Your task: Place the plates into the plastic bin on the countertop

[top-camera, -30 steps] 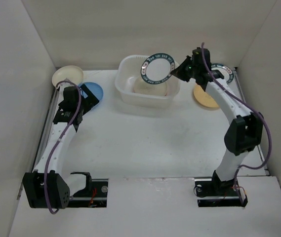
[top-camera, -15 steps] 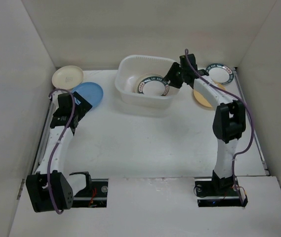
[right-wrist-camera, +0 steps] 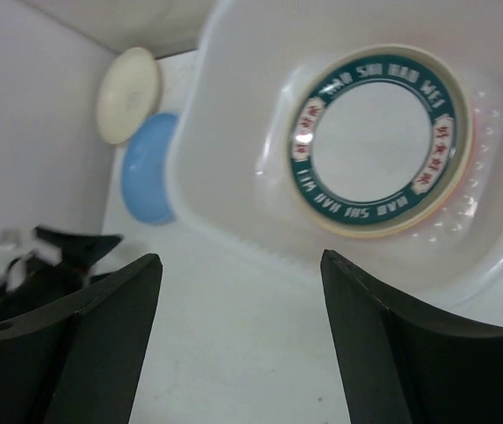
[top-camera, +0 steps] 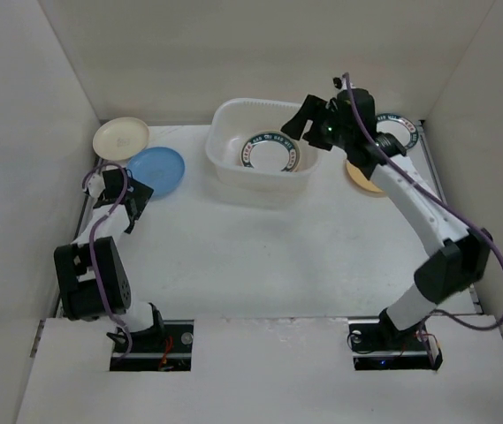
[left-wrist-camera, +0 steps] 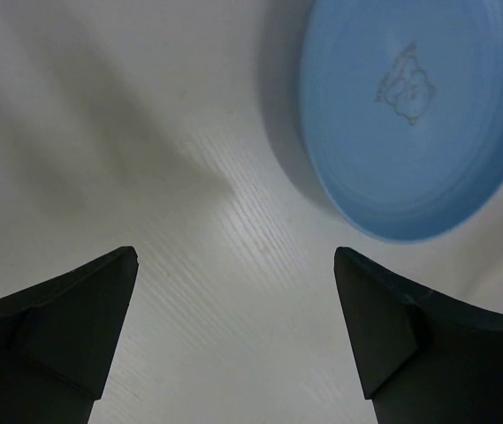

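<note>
The plastic bin (top-camera: 220,159) stands at the back of the countertop (top-camera: 260,256). A white plate with a dark teal rim (top-camera: 270,152) (right-wrist-camera: 375,141) lies flat inside it on top of other plates. My right gripper (top-camera: 304,122) (right-wrist-camera: 238,256) hovers open and empty above the bin's right rim. A blue plate (top-camera: 156,168) (left-wrist-camera: 419,115) lies left of the bin, with a cream plate (top-camera: 120,137) (right-wrist-camera: 127,93) behind it. My left gripper (top-camera: 101,184) (left-wrist-camera: 233,256) is open and empty, low over the countertop just short of the blue plate.
A yellow-orange plate (top-camera: 363,181) and another teal-rimmed plate (top-camera: 403,134) lie right of the bin, partly behind the right arm. White walls close in the back and both sides. The left arm is folded back by the left wall.
My right gripper lowered the teal-rimmed plate into the bin, opened and let it go, then lifted off. The left gripper came down low over the countertop just short of the blue plate.
</note>
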Robot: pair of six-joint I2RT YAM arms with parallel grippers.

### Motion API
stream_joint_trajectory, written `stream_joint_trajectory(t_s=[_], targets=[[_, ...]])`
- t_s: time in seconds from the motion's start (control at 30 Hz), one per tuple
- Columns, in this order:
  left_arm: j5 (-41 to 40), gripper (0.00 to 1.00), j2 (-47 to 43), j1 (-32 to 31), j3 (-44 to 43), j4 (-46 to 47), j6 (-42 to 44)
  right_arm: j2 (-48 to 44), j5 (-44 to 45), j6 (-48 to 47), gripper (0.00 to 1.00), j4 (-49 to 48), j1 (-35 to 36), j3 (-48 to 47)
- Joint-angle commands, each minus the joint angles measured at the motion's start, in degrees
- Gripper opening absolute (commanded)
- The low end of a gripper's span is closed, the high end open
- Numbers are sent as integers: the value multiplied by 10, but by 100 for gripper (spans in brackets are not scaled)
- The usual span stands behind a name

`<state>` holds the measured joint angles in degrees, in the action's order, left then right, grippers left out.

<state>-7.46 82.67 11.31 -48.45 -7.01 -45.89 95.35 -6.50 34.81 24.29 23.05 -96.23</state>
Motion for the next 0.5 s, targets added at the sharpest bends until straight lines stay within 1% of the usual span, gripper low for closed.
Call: stream_joint_trajectory(t_s=[0.0, 0.17, 0.23, 0.47], targets=[[-6, 93, 44, 10, -23, 45, -21, -90, -11, -23, 78, -51, 14, 77], [3, 90, 111, 9, -77, 54, -51, -183, -24, -18, 77, -79, 19, 186], [3, 87, 135, 8, -102, 56, -55, -206, -25, -16, 76, -79, 20, 210], [15, 84, 209, 7, -161, 51, -75, -262, -15, -9, 76, -82, 21, 263]])
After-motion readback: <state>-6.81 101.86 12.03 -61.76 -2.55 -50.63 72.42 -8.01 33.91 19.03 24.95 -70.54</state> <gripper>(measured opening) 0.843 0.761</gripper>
